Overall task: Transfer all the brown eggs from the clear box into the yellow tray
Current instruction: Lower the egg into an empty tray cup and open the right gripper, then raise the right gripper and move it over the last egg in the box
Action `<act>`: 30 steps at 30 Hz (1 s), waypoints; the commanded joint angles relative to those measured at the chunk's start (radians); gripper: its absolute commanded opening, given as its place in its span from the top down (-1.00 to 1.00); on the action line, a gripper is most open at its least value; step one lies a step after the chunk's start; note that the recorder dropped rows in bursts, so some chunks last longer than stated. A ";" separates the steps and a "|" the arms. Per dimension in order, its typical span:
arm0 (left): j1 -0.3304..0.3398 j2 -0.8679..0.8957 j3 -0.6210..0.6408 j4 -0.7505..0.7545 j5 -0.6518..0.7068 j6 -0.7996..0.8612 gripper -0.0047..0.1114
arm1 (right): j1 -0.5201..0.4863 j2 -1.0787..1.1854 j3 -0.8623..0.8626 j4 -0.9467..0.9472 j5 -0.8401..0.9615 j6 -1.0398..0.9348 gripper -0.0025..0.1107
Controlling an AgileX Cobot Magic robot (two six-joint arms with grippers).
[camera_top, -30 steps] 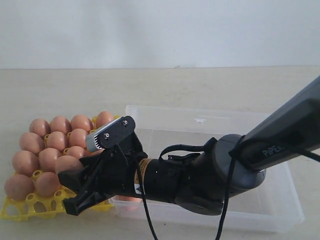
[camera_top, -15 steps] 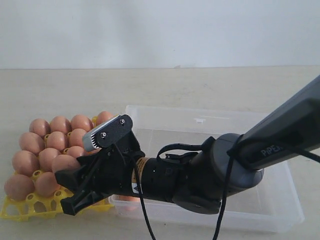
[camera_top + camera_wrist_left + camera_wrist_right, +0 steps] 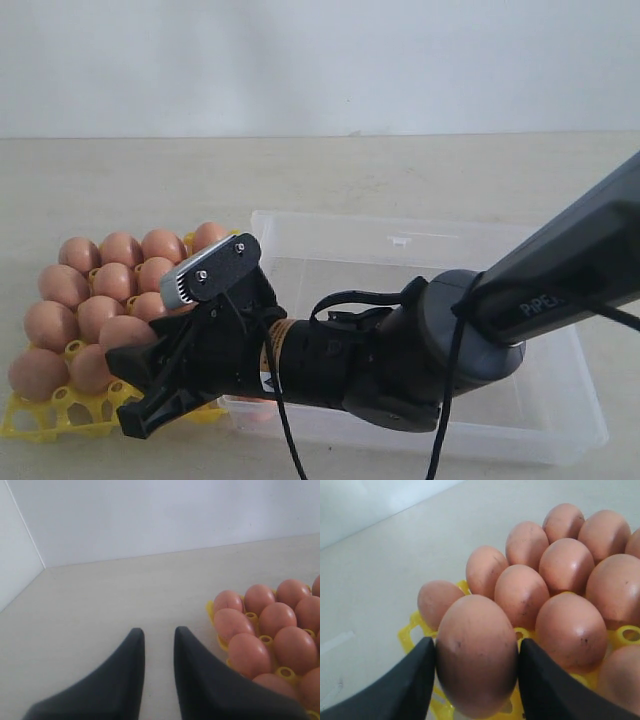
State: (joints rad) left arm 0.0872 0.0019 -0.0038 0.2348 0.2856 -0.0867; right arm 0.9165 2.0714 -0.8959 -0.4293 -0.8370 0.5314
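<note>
My right gripper (image 3: 125,350) reaches across from the right and is shut on a brown egg (image 3: 125,333), held low over the front of the yellow tray (image 3: 40,420). In the right wrist view both fingers press the sides of this egg (image 3: 475,630) above the tray's lattice (image 3: 412,625). Several brown eggs (image 3: 100,290) fill the tray's cells. The clear box (image 3: 450,250) lies to the right, mostly hidden by the arm; a pinkish egg (image 3: 255,410) shows faintly through its front wall. My left gripper (image 3: 159,640) stands open over bare table beside the tray (image 3: 211,611), holding nothing.
The right arm's dark forearm (image 3: 380,370) lies across the right half of the box. Pale tabletop (image 3: 400,180) stretches behind the tray and box to a white wall (image 3: 320,60). Front cells of the tray (image 3: 70,400) stand without eggs.
The right gripper has barely moved, still holding its egg over the tray's front rows. Its jaws keep the same grip.
</note>
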 commanded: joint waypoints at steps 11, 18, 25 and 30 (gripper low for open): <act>0.002 -0.002 0.004 -0.002 -0.002 -0.002 0.55 | 0.000 -0.016 -0.004 -0.010 -0.001 -0.010 0.90; 0.002 -0.002 0.004 -0.002 -0.002 -0.002 0.55 | 0.000 -0.016 -0.004 -0.007 -0.001 -0.021 0.10; 0.002 -0.002 0.004 -0.002 -0.002 -0.002 0.55 | 0.000 -0.016 -0.004 0.010 0.013 -0.025 -0.17; 0.002 -0.002 0.004 -0.002 -0.002 -0.002 0.55 | 0.000 -0.016 -0.004 0.030 0.013 -0.049 -0.17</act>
State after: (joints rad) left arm 0.0872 0.0019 -0.0038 0.2348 0.2856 -0.0867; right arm 0.9165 2.0714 -0.8959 -0.4120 -0.8249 0.5017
